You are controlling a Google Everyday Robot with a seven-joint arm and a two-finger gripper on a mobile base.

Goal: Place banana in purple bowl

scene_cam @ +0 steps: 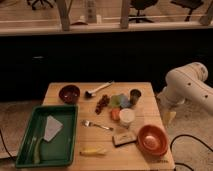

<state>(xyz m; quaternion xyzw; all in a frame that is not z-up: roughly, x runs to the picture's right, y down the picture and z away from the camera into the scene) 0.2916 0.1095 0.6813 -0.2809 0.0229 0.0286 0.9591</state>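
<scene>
Banana (93, 150): lying flat on the wooden table (146, 111), close to the front edge, just right of the green tray (22, 146) and left of a small dark block (124, 138). Not held; nothing touches it.

Purple bowl (69, 93): upright at the back left of the table, behind the tray and well apart from the banana. Its contents cannot be made out.

Gripper (168, 116): hanging off the right edge of the table on the white arm (186, 84), beyond the orange bowl (152, 140) and well apart from both banana and purple bowl. Whether it is open or closed cannot be told. It carries nothing that can be seen.

Other items noted:
- In the tray, a pale sheet (51, 127) and a thin greenish-yellow stick (36, 149).
- A fork (97, 125) at mid-table, between banana and purple bowl.
- A white-handled brush (98, 90) at the back.
- A dark red cluster (102, 103) beside green and blue pieces (120, 101).
- A dark cup (135, 95).
- A white container (126, 117) behind the block.
</scene>
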